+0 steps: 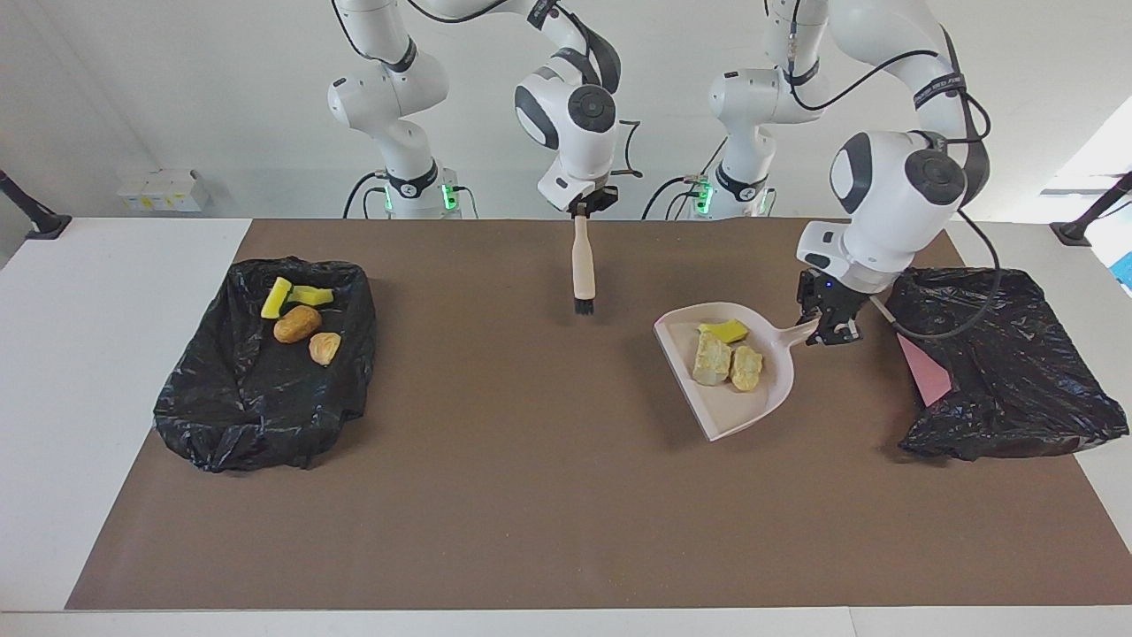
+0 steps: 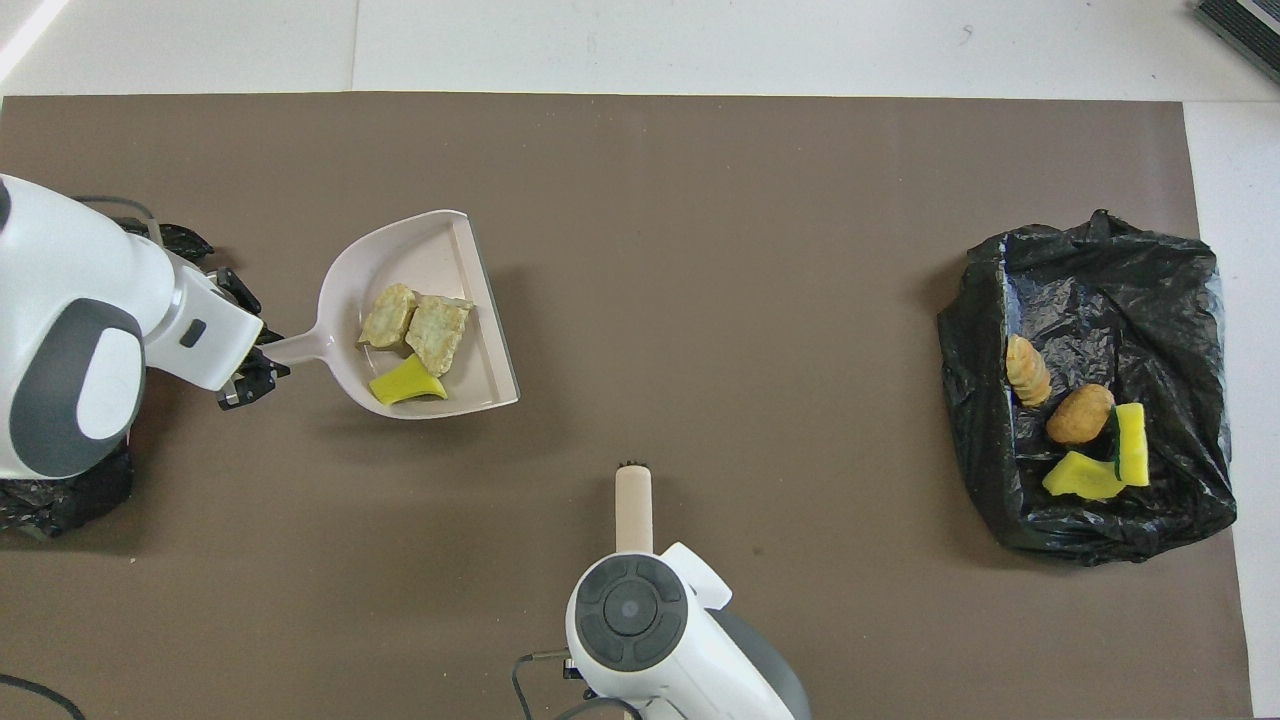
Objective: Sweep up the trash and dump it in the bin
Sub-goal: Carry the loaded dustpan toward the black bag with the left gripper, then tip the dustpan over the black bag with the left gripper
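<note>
Up off the brown mat, a beige dustpan [image 1: 752,411] [image 2: 440,255] hangs level with my left gripper [image 1: 827,327] [image 2: 252,368] shut on its handle, right beside the black-lined bin [image 1: 999,363] at the left arm's end. In the pan lies trash: two pale crumbly lumps [image 1: 712,358] [image 2: 438,330] and a yellow-green sponge chunk [image 1: 725,330] [image 2: 405,383]. My right gripper [image 1: 581,211] is shut on the handle of the beige brush [image 1: 581,261] [image 2: 633,505], which hangs bristles down over the mat's middle, close to the robots. In the overhead view the right wrist hides that gripper.
A second black-lined bin [image 1: 265,398] [image 2: 1090,260] at the right arm's end holds several scraps: yellow sponge pieces [image 1: 276,297], a brown oval [image 1: 297,324] and a tan lump [image 1: 325,347]. A pink sheet [image 1: 924,372] shows in the bin beside the dustpan.
</note>
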Robot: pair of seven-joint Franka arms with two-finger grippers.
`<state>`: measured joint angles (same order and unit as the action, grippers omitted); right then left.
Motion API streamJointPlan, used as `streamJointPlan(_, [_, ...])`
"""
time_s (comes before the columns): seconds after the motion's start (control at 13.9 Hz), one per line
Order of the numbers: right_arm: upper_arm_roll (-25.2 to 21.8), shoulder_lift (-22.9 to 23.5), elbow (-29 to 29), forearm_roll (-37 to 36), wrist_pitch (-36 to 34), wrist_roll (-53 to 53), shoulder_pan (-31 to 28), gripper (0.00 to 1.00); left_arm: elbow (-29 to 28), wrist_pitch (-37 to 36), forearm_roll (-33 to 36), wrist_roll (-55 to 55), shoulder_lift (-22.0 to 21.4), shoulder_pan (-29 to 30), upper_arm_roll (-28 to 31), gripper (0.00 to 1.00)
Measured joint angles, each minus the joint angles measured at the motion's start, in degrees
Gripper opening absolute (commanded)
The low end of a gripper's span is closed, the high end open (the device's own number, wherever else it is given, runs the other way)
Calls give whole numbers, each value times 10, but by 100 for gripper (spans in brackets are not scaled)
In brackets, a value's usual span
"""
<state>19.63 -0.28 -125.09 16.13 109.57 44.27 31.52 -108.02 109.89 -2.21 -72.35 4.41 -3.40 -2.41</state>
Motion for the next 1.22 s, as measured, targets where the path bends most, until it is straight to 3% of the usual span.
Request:
streamJointPlan(0.29, [0,2,-37,10,28,10,46,0,45,-40,0,-86,0,68,4,0])
streamJointPlan(0.86, [0,11,-70,36,110,13,74,0,88,-59,17,-300,7,239,8,0])
streamJointPlan(0.93, [0,11,-71,38,118,13,74,5,101,-59,36,-326,12,261,9,0])
streamJointPlan(1.08, [0,11,-73,38,121,13,74,38,120,-58,87,-348,22,285,9,0])
streamJointPlan(1.22, [-1,11,-73,39,121,13,73,48,140,-45,137,-366,35,301,10,0])
